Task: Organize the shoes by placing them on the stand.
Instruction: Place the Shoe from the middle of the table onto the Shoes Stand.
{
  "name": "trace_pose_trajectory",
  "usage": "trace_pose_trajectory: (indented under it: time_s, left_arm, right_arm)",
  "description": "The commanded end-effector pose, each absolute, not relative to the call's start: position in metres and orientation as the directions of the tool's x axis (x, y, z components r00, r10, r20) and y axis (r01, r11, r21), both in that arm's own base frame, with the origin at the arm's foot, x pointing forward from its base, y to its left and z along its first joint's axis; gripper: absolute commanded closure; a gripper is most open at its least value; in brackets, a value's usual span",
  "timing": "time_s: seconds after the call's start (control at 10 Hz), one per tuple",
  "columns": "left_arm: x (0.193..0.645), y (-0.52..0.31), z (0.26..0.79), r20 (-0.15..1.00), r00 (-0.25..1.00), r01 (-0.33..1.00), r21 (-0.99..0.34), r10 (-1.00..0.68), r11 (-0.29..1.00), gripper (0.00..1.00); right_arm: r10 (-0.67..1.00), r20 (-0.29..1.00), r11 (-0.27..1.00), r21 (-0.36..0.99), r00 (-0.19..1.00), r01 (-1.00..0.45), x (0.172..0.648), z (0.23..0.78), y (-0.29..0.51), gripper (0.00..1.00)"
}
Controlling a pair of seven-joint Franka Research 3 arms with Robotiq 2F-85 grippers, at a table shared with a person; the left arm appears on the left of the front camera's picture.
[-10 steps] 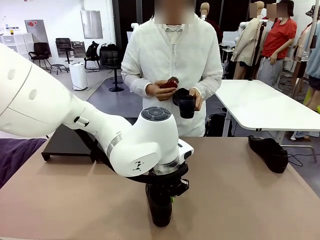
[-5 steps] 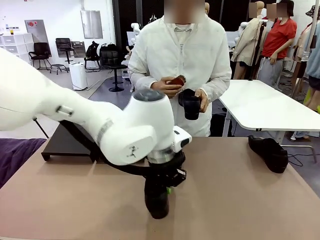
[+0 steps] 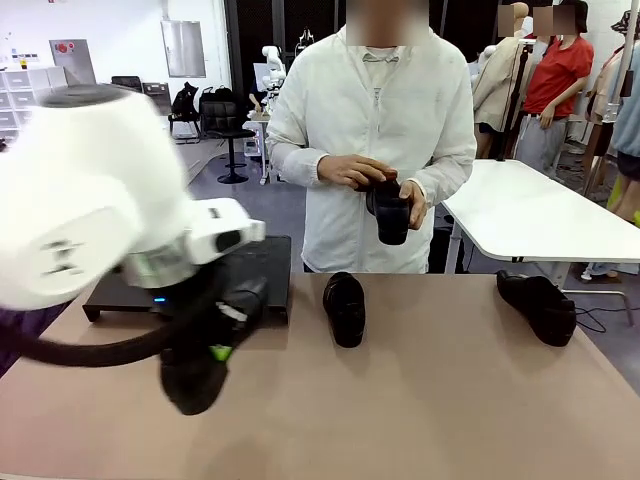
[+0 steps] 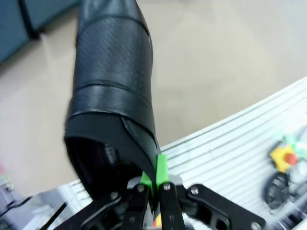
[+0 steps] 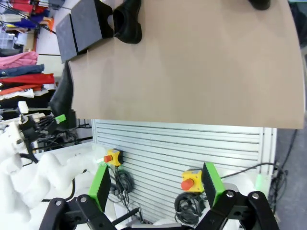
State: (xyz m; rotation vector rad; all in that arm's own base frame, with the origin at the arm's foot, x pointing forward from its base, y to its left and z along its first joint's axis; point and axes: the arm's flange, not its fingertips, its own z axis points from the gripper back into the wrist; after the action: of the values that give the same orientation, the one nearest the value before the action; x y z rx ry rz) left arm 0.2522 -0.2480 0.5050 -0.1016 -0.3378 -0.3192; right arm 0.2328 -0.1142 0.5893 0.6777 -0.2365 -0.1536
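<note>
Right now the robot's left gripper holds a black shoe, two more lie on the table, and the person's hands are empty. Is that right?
Not quite. The person's hands are not empty: they hold a fourth shoe, as the front view shows. The rest stands: the left gripper is shut on a shoe, and two more lie on the table, one beside the stand, one far right.

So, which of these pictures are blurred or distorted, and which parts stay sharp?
Front view: the left arm and the held shoe are smeared by motion; the shoe on the table stands sharp. Left wrist view: the left claw, shut on the held shoe's rim, looks slightly soft, and the lens bends the slatted panel. Right wrist view: sharp, evenly lit table.
</note>
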Motion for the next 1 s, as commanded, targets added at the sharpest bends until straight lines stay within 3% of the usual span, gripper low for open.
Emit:
trace_pose_trajectory:
  time_s: [0.0, 0.1, 0.6, 0.9]
  left_arm:
    - [0.238, -0.200, 0.512, 0.390, 0.907, 0.220, -0.117, -0.159, 0.968, 1.00]
    - [0.252, -0.248, 0.505, 0.341, 0.894, 0.324, -0.045, -0.290, 0.945, 1.00]
    - [0.245, -0.246, 0.496, 0.329, 0.900, 0.313, -0.028, -0.287, 0.949, 1.00]
    - [0.343, -0.245, 0.505, 0.352, 0.935, 0.096, -0.126, -0.046, 0.987, 1.00]
  right_arm:
    - [-0.194, 0.177, 0.777, 0.628, 0.965, 0.041, 0.232, 0.593, -0.119, 0.00]
    - [-0.194, 0.177, 0.777, 0.628, 0.965, 0.041, 0.232, 0.593, -0.119, 0.00]
    - [-0.194, 0.177, 0.777, 0.628, 0.965, 0.041, 0.232, 0.593, -0.119, 0.00]
    - [-0.194, 0.177, 0.777, 0.628, 0.965, 0.041, 0.232, 0.593, -0.119, 0.00]
